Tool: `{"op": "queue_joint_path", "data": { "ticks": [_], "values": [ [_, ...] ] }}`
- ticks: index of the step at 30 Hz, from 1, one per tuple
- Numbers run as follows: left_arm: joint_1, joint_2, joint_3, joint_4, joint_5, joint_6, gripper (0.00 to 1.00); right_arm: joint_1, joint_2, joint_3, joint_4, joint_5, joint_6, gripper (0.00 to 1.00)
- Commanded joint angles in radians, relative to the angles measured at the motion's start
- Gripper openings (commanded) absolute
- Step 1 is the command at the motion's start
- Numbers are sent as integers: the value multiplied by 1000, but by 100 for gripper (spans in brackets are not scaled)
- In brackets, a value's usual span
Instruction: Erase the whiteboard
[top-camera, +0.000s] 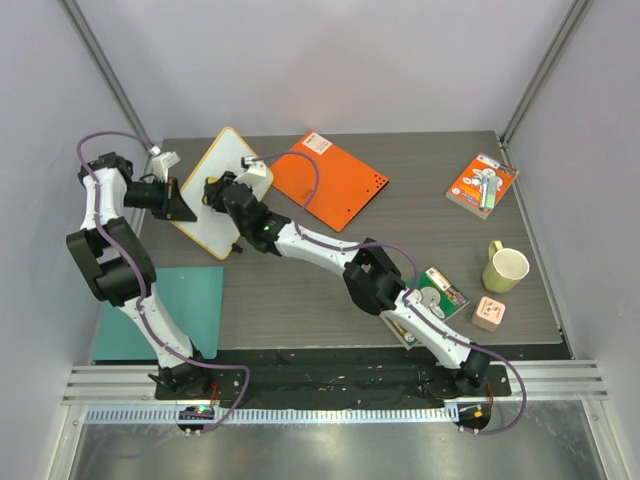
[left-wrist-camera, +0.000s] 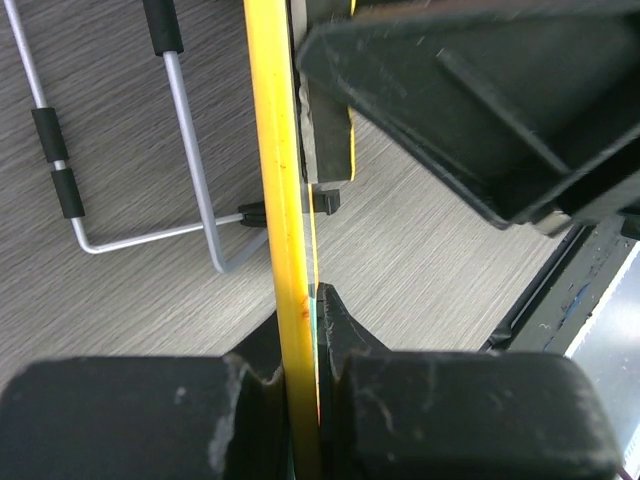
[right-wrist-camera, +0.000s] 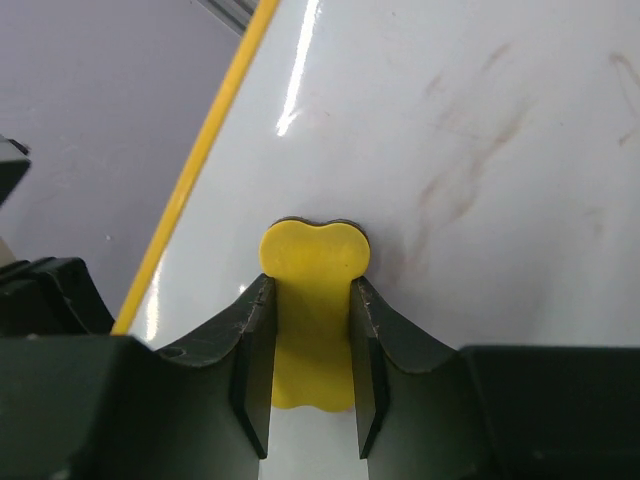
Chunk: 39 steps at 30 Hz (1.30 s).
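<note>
1. Jaws: my left gripper (left-wrist-camera: 302, 325) is pinched shut on the yellow rim of the whiteboard (right-wrist-camera: 450, 100), steadying it. My right gripper (right-wrist-camera: 312, 335) is clamped narrow across a yellow eraser (right-wrist-camera: 312, 265).
2. Eraser head is pressed against the board face, close to the rim on the left of the right wrist view.
3. Board stands tilted at the back-left of the table, a wire stand (left-wrist-camera: 190, 150) behind it. I can't tell if it leans on that stand.
4. Face looks nearly clean, with no bold black scribbles in either view. Faint brownish smears (right-wrist-camera: 470, 170) show above and to the right of the eraser.
5. Orange board (top-camera: 335, 182) lies just beside it on the far right, apart from the work.
6. My read: most of the erasing is done. What's left is a pass over the ghost smears and a check of the strip hidden under my right gripper.
</note>
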Motion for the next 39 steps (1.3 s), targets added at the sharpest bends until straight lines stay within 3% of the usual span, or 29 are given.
{"op": "queue_joint_path", "data": {
  "ticks": [1,8,11,16,21,30,39],
  "values": [
    [-86,14,-50,-131,15,205,0,2,98,126,15,-123,4,1],
    [-85,14,-48,-135,16,207,0,-1,87,54,2,-128,7,1],
    [-86,15,-50,-135,24,207,0,7,98,47,-129,-119,37,1],
    [-86,15,-48,-134,26,206,0,22,64,-133,-201,-136,133,1],
    [-85,4,-45,-137,15,205,0,43,86,-122,-373,-142,170,1],
    [-85,8,-48,-140,29,199,0,86,77,-165,-437,-91,172,1],
    [-85,0,-54,-143,24,205,0,96,55,-168,-382,-80,158,1]
  ]
}}
